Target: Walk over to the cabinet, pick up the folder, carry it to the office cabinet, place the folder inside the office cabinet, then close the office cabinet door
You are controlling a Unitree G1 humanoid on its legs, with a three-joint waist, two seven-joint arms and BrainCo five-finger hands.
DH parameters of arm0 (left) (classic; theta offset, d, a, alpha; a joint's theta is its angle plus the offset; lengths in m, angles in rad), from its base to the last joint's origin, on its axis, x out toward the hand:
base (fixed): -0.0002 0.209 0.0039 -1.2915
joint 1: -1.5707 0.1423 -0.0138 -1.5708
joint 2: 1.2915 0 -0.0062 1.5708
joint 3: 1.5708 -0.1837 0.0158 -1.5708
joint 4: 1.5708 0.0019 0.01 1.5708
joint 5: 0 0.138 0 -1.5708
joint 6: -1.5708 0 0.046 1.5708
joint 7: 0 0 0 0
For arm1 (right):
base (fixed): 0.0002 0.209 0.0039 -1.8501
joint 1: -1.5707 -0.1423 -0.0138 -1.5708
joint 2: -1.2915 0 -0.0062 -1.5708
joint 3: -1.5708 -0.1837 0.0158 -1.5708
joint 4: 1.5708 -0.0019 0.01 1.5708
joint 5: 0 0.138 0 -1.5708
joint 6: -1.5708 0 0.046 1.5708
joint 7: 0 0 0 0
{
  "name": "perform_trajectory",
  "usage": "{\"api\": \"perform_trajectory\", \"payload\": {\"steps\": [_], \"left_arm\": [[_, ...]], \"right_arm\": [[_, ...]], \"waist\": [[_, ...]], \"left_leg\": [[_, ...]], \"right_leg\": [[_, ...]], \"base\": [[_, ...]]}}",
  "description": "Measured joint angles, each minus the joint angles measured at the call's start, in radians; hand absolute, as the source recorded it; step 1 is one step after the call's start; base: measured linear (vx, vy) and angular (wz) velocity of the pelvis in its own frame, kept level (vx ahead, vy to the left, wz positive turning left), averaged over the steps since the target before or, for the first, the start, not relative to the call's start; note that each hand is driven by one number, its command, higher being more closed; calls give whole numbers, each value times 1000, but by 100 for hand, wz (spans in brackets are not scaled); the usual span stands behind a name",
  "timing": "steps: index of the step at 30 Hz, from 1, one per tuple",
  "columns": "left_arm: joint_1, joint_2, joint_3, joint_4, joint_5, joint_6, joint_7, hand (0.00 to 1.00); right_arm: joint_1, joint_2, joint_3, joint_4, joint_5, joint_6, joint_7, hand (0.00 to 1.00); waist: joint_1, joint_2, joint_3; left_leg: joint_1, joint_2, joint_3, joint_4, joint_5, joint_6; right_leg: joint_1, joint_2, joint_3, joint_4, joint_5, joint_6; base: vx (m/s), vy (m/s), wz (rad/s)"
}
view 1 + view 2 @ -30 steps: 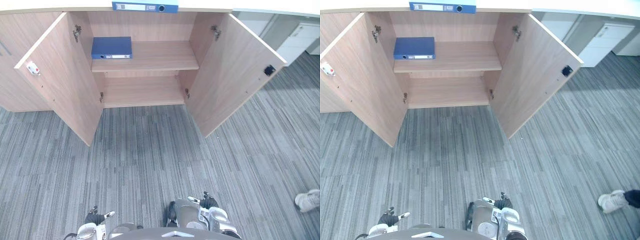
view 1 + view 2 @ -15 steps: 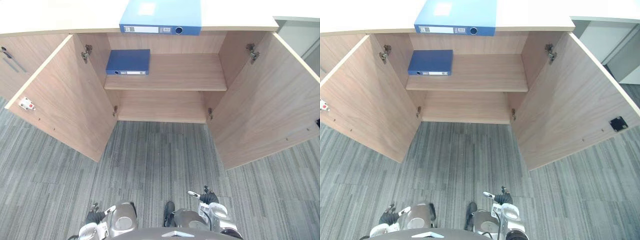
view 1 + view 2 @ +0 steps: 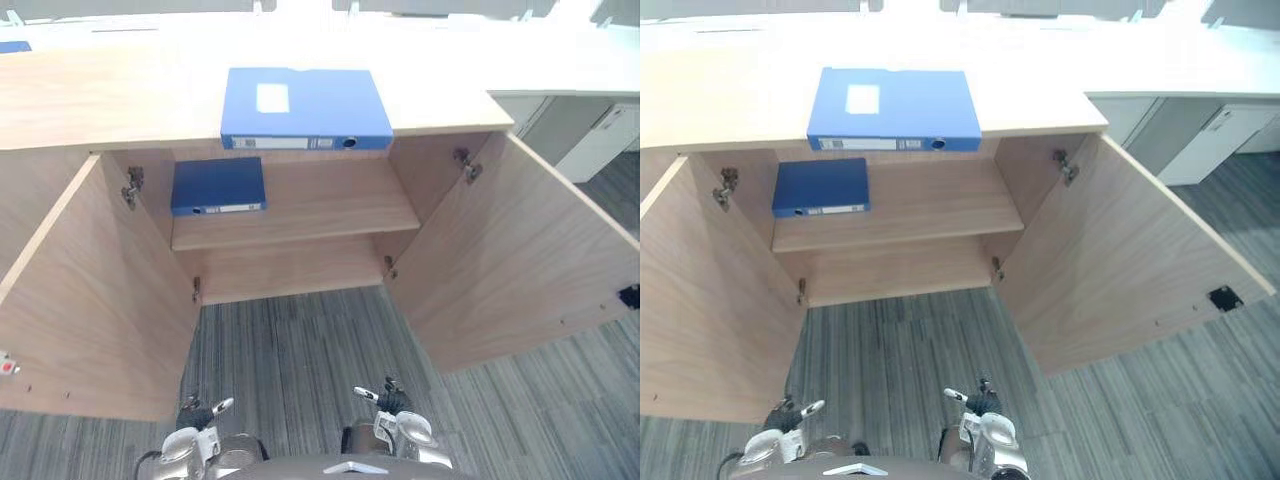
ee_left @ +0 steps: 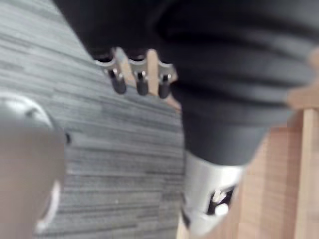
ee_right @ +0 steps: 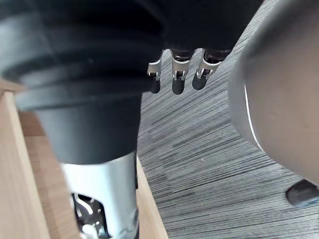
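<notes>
One folder [image 3: 305, 108] sits at the open cabinet's [image 3: 120, 100] top edge; my left hand [image 3: 200, 411] and right hand [image 3: 384, 398] hang over carpet [image 3: 300, 345], fingers [image 5: 177, 82] loose.

**Cam layout**

I see both head eyes looking steeply down at the open cabinet [image 3: 330, 205], upper half of frame, mid-range; same scene, shifted slightly sideways. Wrist cams sit tight behind left hand [image 4: 141, 79] and right hand [image 5: 175, 78], facing carpet [image 4: 109, 149].
</notes>
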Motion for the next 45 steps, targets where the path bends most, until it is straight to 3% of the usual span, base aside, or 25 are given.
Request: {"api": "perform_trajectory", "payload": {"steps": [2, 4, 6, 7, 9, 10, 12, 14, 15, 18, 20, 22, 24, 31, 35, 40, 45], "left_arm": [[-10, -4, -2, 13, -1, 0, 1, 0], [-16, -3, -2, 28, -1, 1, 2, 0], [-8, 11, -1, 38, -1, 1, 2, 0], [-17, -11, 7, 63, -1, 4, 2, 0], [1, -50, 8, 61, -1, 2, 2, 0], [0, -58, 23, 59, 0, 3, 2, 0], [-1, -52, 34, 50, 0, 3, 0, 0], [10, -50, 57, 13, -6, 2, 0, 0], [14, -51, 61, 9, -7, 2, 0, 0], [14, -51, 63, -8, -7, 3, 1, 0], [7, -53, 62, -6, -6, 3, 1, 0], [1, -26, 60, -8, -6, 0, 1, 0], [1, -12, 59, -6, -6, 2, 1, 0], [5, -8, 22, 20, 3, 3, 1, 0], [20, -8, -16, 26, 3, 8, 2, 0], [28, 6, -54, 10, -10, 7, 44, 0], [47, 34, -54, -219, -54, -1, 92, 0]], "right_arm": [[-5, -1, 3, 1, 0, -1, 10, 0], [-18, -2, 3, 3, 0, 0, 10, 0], [-12, -2, 3, 20, 0, -1, 10, 0], [-30, -32, 1, 36, -1, 0, 11, 0], [-29, -58, -12, 46, -1, 2, 10, 0], [-30, -66, -12, 47, -1, 1, 9, 0], [-27, -66, -5, 43, -1, 3, 9, 0], [-8, -65, 8, 46, 1, 5, 8, 0], [-6, -66, 4, 50, 3, 5, 8, 0], [-10, -63, 3, 63, 4, 9, 7, 0], [-9, -62, -9, 62, 4, 14, 7, 0], [-4, -34, -13, 74, 4, 16, 7, 0], [-3, -13, -14, 78, 4, 17, 8, 0], [3, -4, -41, 79, 0, 15, 8, 0], [1, -31, -43, 103, 0, 14, 8, 0], [13, -68, -44, 142, -1, 14, 5, 0], [28, -65, -17, 152, -1, 15, -19, 0]], "waist": [[-12, 1, 0], [-25, 5, 0], [-34, -24, -8], [-25, 28, -11], [-31, 69, -30], [-31, 90, -32], [-32, 81, -26], [-11, 74, -22], [-2, 71, -22], [12, 63, -18], [9, 61, -16], [8, 12, -25], [9, -12, -30], [7, -5, -52], [6, 13, -62], [10, 6, -74], [15, -16, -67]], "left_leg": [[52, 1, -7, -46, 2, -4], [76, 1, -17, -76, 4, -29], [113, -37, -62, -105, -8, -75], [132, 5, -69, -111, -8, -97], [133, 33, -102, -99, -2, -99], [111, 58, -121, -32, -1, -100], [32, 101, -155, 173, 6, -100], [-133, 187, -172, 554, 23, -103], [-186, 195, -138, 539, 11, -95], [-208, 166, -114, 318, 13, -94], [-194, 131, -120, 115, 101, -100], [-155, 65, -111, 52, 113, -88], [-135, 41, -91, 30, 114, -81], [-61, -13, -83, -63, 132, -61], [-27, -33, -90, -158, 184, -63], [45, -68, -117, -318, 268, -50], [64, -85, -127, -350, 288, -40]], "right_leg": [[-45, 10, -46, -96, -19, -5], [-71, 31, -59, -259, 10, -22], [-51, 36, -50, -447, 187, -60], [-33, 60, -64, -424, 174, -68], [-1, 87, -88, -461, 134, -69], [23, 100, -101, -476, 116, -76], [65, 112, -113, -497, 96, -78], [161, 132, -112, -535, 66, -96], [214, 132, -94, -564, 61, -92], [233, 119, -53, -579, 63, -78], [241, 111, -36, -570, 53, -41], [249, 67, -19, -600, 56, -15], [267, 45, -5, -627, 69, 3], [326, 21, 0, -707, 98, 24], [339, 23, -1, -744, 120, 23], [358, 24, -3, -785, 145, 26], [374, 16, -1, -811, 158, 29]], "base": [[308, -58, 22], [325, -137, 24], [324, -154, 34], [345, -177, 22], [369, -216, 20], [269, -179, 22], [237, -205, 22], [373, -165, -17], [413, -12, -53], [233, 106, -46], [186, 213, -21], [144, 202, -3], [118, 174, -7], [30, 65, -4], [-4, -3, 2], [-46, 10, 3], [-45, 39, 2]]}}
